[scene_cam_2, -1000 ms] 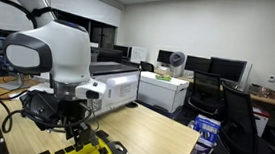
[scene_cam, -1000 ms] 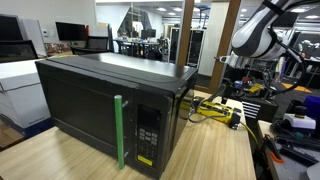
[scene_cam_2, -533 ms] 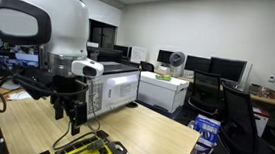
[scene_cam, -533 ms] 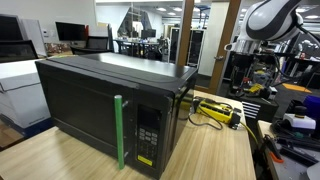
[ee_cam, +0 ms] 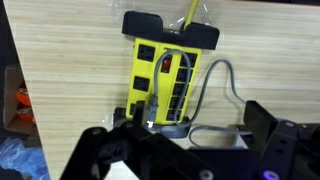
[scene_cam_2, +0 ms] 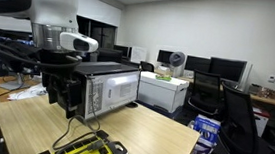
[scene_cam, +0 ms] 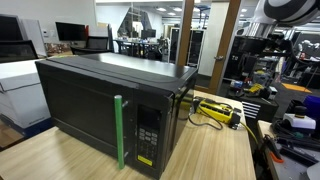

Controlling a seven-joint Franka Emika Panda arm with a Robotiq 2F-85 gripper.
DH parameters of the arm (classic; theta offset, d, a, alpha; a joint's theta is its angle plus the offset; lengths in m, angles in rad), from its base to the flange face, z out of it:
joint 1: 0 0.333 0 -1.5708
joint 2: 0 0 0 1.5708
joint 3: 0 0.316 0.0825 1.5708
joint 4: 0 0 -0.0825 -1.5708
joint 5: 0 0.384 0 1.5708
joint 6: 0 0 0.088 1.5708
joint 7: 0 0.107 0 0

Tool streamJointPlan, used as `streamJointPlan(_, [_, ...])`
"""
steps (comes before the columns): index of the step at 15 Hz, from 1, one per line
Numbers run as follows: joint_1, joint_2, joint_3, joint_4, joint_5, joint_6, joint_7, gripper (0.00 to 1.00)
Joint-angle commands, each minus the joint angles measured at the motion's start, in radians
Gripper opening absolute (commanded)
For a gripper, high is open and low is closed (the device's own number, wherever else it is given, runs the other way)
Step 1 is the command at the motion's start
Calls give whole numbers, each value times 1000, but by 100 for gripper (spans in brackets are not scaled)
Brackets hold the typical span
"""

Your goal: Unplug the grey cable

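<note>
Room: open-plan lab with desks, monitors and office chairs around a light wooden table (scene_cam: 215, 150).
Microwave: in an exterior view the black microwave (scene_cam: 105, 105) with its green handle (scene_cam: 119, 130) fills most of the table. The yellow power strip (scene_cam: 215, 110) lies on the wood just past its far end.
Arm: in an exterior view the arm (scene_cam: 288, 8) sits in the top corner, well above the power strip. A second ago it was bent low over it.
Gripper: in an exterior view the gripper (scene_cam_2: 71, 109) hangs in front of the microwave, clear of the power strip below. A second ago it was down at the strip.
Wrist view: looks straight down on the power strip (ee_cam: 165, 75).
Grey cable: the grey cable (ee_cam: 215, 95) loops on the table beside the strip and runs back toward the end nearest the gripper. The gripper's dark body crowds that end, so I cannot tell whether the plug is seated.
Fingers: the fingers (ee_cam: 275, 135) stand wide apart at the bottom of the wrist view, with nothing between them.
Change: the arm has lifted away empty.
Meaning: probably either the plug is already out and released, or the grasp was abandoned. That hidden end needs checking before calling the task done.
</note>
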Motion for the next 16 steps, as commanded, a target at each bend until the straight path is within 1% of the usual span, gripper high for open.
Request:
streamJointPlan(1, [22, -59, -25, -53, -57, -49, -133, 100])
streamJointPlan(2, [28, -68, -16, -70, -65, -34, -153, 100])
streamJointPlan(3, [48, -33, -11, -30, -43, -11, -145, 100])
streamJointPlan(4, [58, -34, 2, -35, -21, 28, -105, 100])
streamJointPlan(7, [107, -29, 46, -28, 33, 73, 15, 100])
streamJointPlan(10, [177, -25, 110, -29, 83, 87, 162, 100])
streamJointPlan(14, [263, -32, 201, -33, 97, 79, 339, 100])
streamJointPlan(16, [303, -39, 242, -31, 104, 64, 404, 100])
